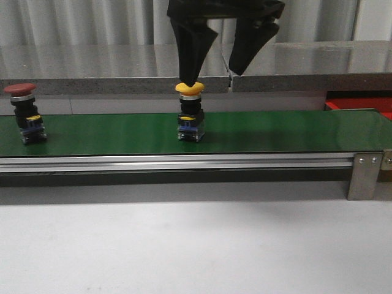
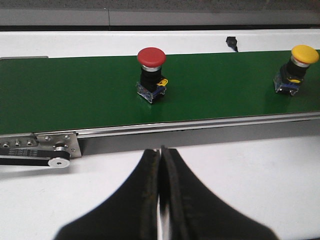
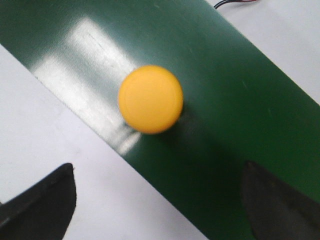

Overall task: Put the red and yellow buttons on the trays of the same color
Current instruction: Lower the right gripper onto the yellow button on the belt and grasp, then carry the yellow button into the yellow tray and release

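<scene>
Green belt [image 1: 275,131] carries yellow button [image 1: 190,113] beneath spread right hand [image 1: 215,72].

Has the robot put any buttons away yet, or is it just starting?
Just starting. Nothing is sorted: the red button and yellow button both stand on the green belt. In hand: the right gripper hangs open above the yellow button, not gripping it. The left gripper is shut and holds nothing. Both buttons remain to be moved; only a red tray edge shows.

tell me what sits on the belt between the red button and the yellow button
Nothing: in the left wrist view the green belt is bare between the red button and the yellow button; the front view agrees.
</scene>
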`<act>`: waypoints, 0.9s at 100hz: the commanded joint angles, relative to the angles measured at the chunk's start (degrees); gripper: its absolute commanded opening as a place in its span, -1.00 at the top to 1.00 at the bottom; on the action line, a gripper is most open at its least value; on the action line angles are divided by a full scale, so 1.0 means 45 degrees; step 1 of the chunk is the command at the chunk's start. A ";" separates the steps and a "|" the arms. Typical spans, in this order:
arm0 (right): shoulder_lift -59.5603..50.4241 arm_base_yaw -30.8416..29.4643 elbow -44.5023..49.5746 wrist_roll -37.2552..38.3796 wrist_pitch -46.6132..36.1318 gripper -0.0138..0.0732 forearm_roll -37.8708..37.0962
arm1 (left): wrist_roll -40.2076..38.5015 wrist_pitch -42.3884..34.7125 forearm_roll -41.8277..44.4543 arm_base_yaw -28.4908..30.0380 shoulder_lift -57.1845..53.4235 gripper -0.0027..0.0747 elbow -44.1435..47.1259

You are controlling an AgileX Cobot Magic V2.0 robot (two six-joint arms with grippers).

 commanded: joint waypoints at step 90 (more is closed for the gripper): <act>-0.0329 -0.0044 -0.1172 0.1592 -0.0491 0.29 -0.1156 | 0.0000 -0.0874 -0.0200 -0.0080 0.0034 0.98 -0.0322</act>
